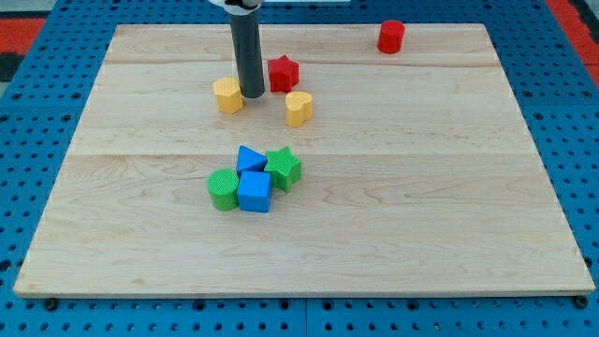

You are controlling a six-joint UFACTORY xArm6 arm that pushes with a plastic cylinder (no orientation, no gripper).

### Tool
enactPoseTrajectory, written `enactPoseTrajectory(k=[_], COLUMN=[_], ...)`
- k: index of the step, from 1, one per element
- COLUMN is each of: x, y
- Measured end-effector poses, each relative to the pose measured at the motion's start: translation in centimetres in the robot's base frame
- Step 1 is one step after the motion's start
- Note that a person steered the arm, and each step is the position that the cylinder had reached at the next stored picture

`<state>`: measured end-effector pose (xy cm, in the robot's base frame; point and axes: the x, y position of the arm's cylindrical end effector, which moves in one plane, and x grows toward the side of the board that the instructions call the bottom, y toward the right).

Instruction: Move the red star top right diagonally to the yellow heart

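The red star (283, 73) lies near the view's top, just up and left of the yellow heart (299, 109). My tip (252, 95) rests on the board just left of the red star, between it and a yellow hexagon block (227, 95). The rod rises straight up from there to the view's top edge. The tip is close to the star's left side; contact cannot be told.
A red cylinder (390, 36) stands at the top right. A cluster sits mid-board: a green cylinder (223, 189), a blue cube (255, 192), a blue triangular block (250, 159) and a green star (284, 168). The wooden board (449, 206) lies on blue pegboard.
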<state>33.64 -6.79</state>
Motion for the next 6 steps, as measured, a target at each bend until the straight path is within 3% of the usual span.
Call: enactPoseTrajectory(k=[2,6], x=[-3.3,-9.5], y=[4.4,5.5])
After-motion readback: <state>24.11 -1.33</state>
